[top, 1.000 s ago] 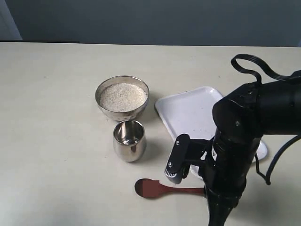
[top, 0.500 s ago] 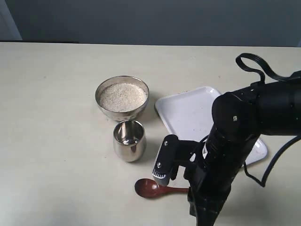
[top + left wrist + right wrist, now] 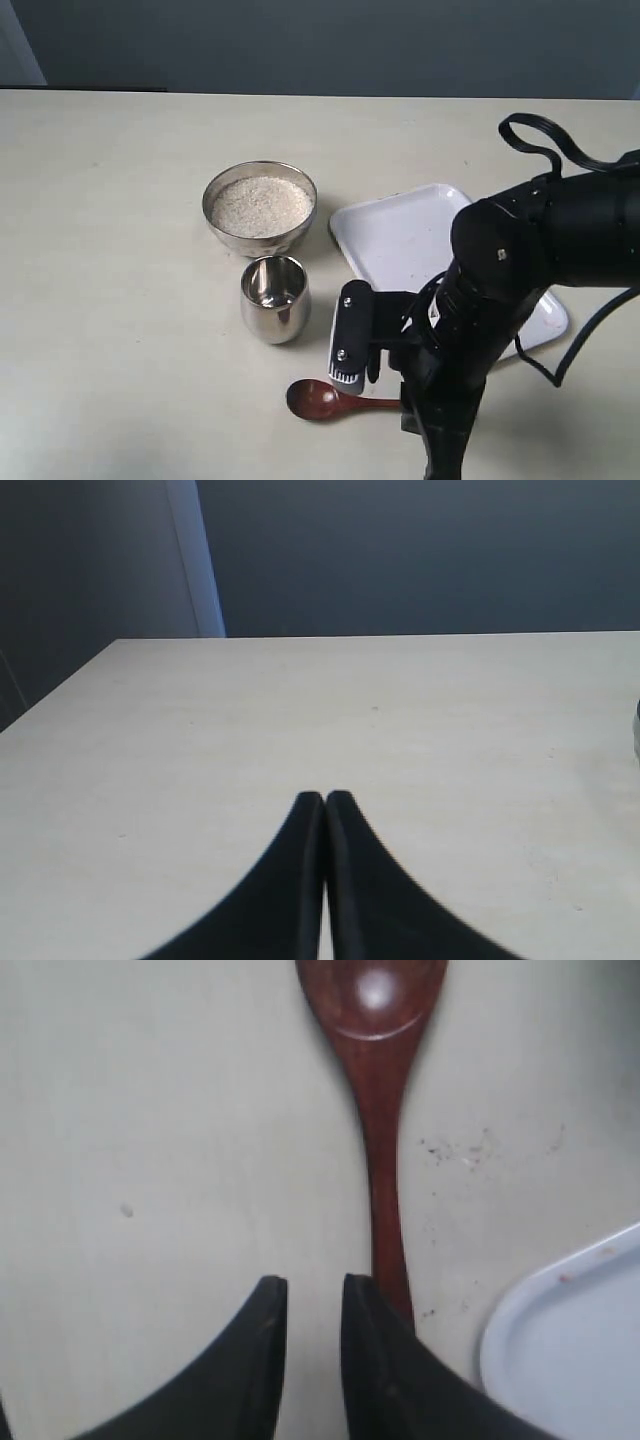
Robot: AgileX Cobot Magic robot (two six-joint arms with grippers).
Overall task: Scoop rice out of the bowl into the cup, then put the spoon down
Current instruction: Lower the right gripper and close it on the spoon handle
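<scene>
The steel bowl (image 3: 212, 190) holds a heap of white rice (image 3: 262, 204). In front of it stands the small steel cup (image 3: 275, 297). The reddish-brown spoon (image 3: 312, 398) (image 3: 380, 1160) lies flat on the table, scoop up, near the front edge. My right gripper (image 3: 352, 372) (image 3: 307, 1285) hangs low over the handle end, open by a narrow gap with only bare table between its fingers. The handle runs beside and under one finger (image 3: 375, 1330). My left gripper (image 3: 325, 800) is shut on nothing, over bare table, and does not show in the exterior view.
A white tray (image 3: 400, 235) (image 3: 570, 1350) lies right of the bowl and cup, its near corner close to the spoon handle. The bulky right arm (image 3: 520, 270) covers part of the tray. Small dark specks (image 3: 460, 1150) dot the table beside the handle.
My right gripper has moved left along the spoon handle, towards the scoop. The spoon now shows its glossy hollow. Bowl and cup have not moved.
</scene>
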